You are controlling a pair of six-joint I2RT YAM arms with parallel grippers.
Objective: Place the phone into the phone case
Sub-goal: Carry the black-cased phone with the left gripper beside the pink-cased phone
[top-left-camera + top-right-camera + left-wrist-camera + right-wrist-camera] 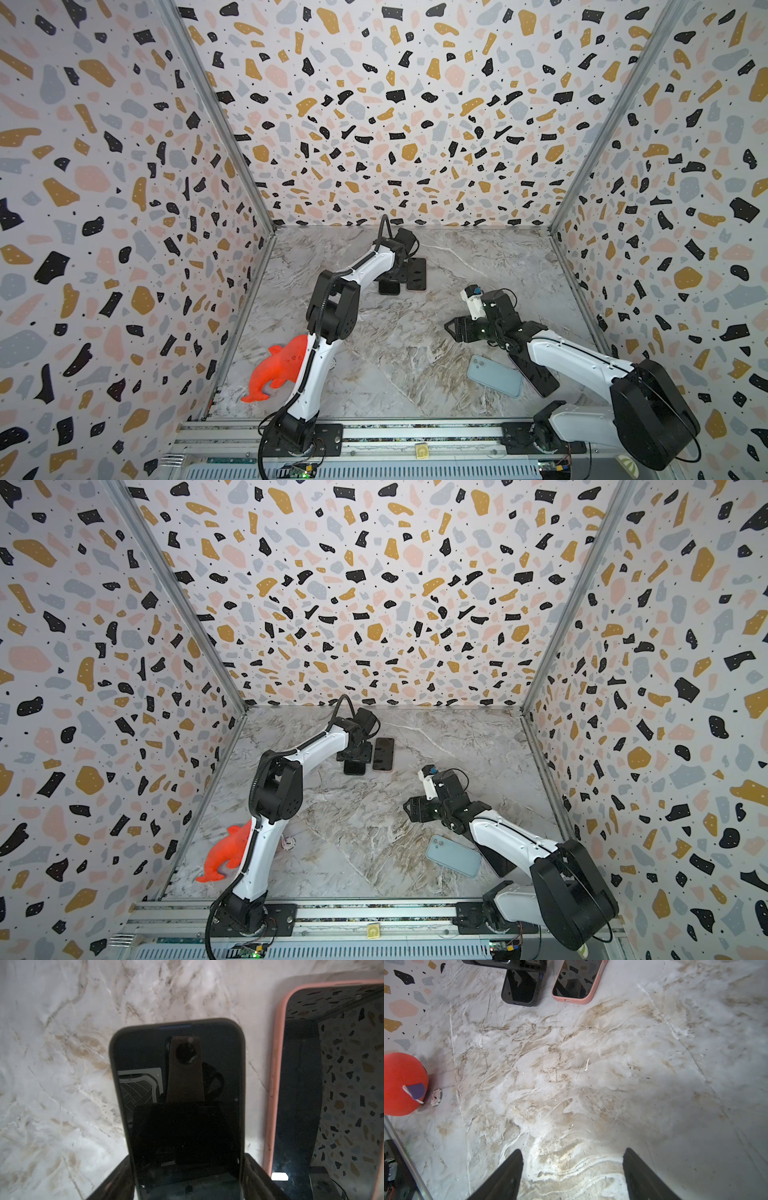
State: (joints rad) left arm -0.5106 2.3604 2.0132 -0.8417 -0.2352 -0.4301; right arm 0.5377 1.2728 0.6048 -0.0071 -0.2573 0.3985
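Note:
A black phone [178, 1064] with a dark rim lies screen up on the marble at the back, seen in both top views [389, 287] [354, 767] and in the right wrist view [520, 987]. My left gripper [187, 1157] [397, 274] [355, 756] sits over its far end, with a finger pressed on each long edge. A light blue phone case [494, 376] [454, 856] lies back up at the front right. Beside it another black phone [536, 374] [496, 860] is partly hidden under my right arm. My right gripper [573, 1151] [451, 328] [409, 808] hangs open and empty above bare marble.
A phone in a pink case [417, 274] [383, 754] [301, 1084] [578, 978] lies right beside the held phone. An orange plush dolphin [278, 368] [226, 850] [402, 1084] rests at the front left by the left arm, with a small round chip [436, 1097] next to it. Patterned walls close three sides.

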